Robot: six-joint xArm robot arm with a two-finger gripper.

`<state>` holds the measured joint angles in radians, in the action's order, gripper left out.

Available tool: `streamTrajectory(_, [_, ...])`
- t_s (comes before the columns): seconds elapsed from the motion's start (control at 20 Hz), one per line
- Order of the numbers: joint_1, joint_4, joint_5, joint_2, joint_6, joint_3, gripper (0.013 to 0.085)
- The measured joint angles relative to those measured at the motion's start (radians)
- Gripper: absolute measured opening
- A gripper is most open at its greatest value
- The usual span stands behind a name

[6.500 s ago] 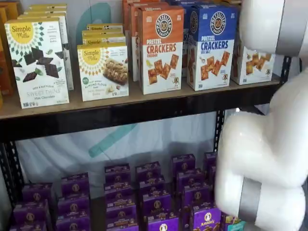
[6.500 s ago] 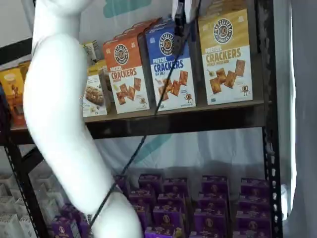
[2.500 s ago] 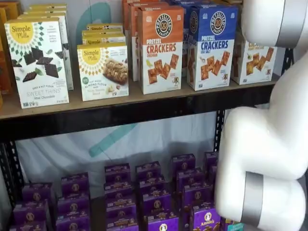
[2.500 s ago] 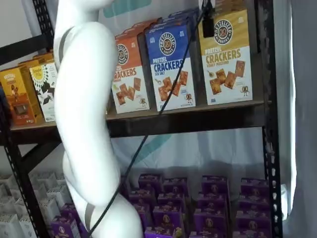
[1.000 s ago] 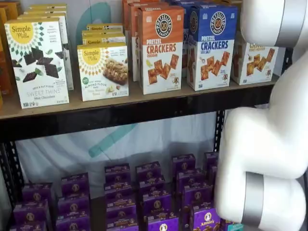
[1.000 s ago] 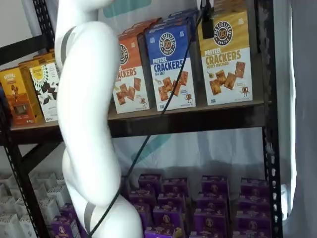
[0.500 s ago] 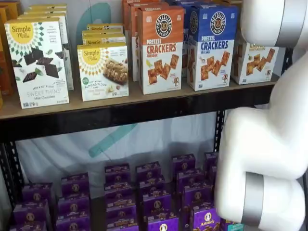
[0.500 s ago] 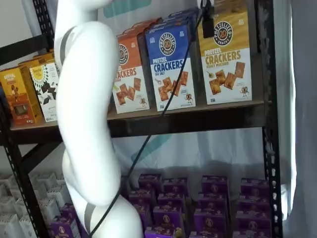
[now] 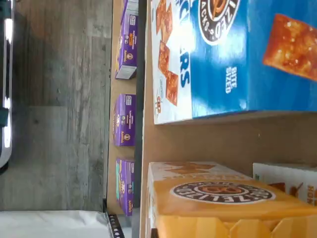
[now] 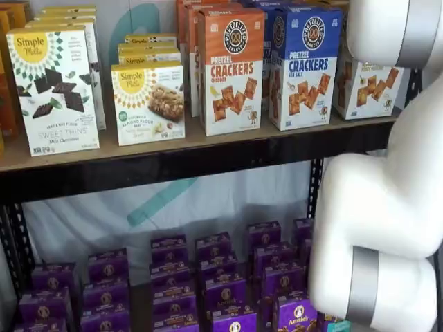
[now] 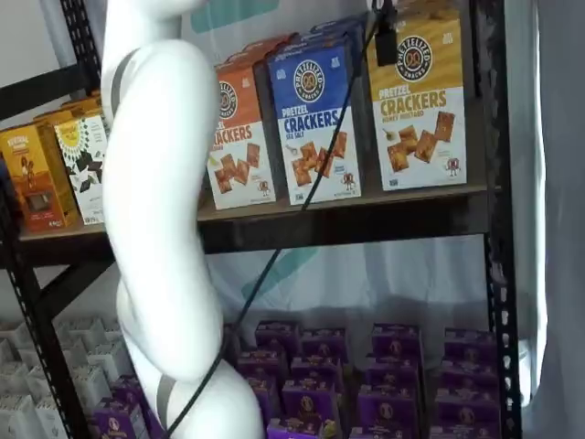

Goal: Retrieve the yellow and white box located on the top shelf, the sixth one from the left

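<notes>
While only one black finger of the end effector (image 11: 385, 41) is showing in a shelf view, hanging at the picture's top edge with its cable trailing down, its jaws are standing partly open, and the frames are suggesting they are pinching the top of the yellow and white box (image 11: 418, 105), though the contact itself is lying out of sight. That carton is hanging directly beneath the end effector, its long axis running upright and away from the fingers, its base sitting just over the top shelf (image 11: 366, 224). Just beside the end effector on one flank, the blue carton (image 11: 315, 123) is standing, with the orange carton (image 11: 239, 137) further off. Seen from the wrist, the yellow top of the box (image 9: 223, 198) is filling the near field. Compared with half a second ago, the box is sitting slightly higher and a touch tilted in both shelf views (image 10: 367, 86), which is reading as the lift just beginning. The coming pull is likely needing to come straight out toward the arm, clear of the blue neighbour.
</notes>
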<state>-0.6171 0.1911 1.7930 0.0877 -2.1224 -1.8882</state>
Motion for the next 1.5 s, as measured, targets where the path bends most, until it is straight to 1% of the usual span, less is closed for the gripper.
streamTrajectory(0.15, [-0.009, 0.009, 0.007, 0.017, -0.005, 0.007, 0.0570])
streamTrajectory(0.4, [-0.024, -0.010, -0.008, 0.086, -0.029, 0.074, 0.0570])
streamTrajectory(0.7, [-0.080, 0.012, 0.063, 0.166, -0.067, 0.132, 0.0570])
streamTrajectory(0.9, [-0.099, -0.001, 0.091, 0.233, -0.089, 0.193, 0.0570])
streamTrajectory(1.05, [-0.090, -0.021, 0.096, 0.294, -0.088, 0.261, 0.0570])
streamTrajectory(1.15, [-0.081, -0.024, 0.106, 0.316, -0.079, 0.286, 0.0570])
streamTrajectory(1.3, [-0.044, -0.037, 0.118, 0.363, -0.047, 0.340, 0.0570])
streamTrajectory(1.5, [0.020, -0.048, 0.122, 0.422, 0.012, 0.410, 0.0570])
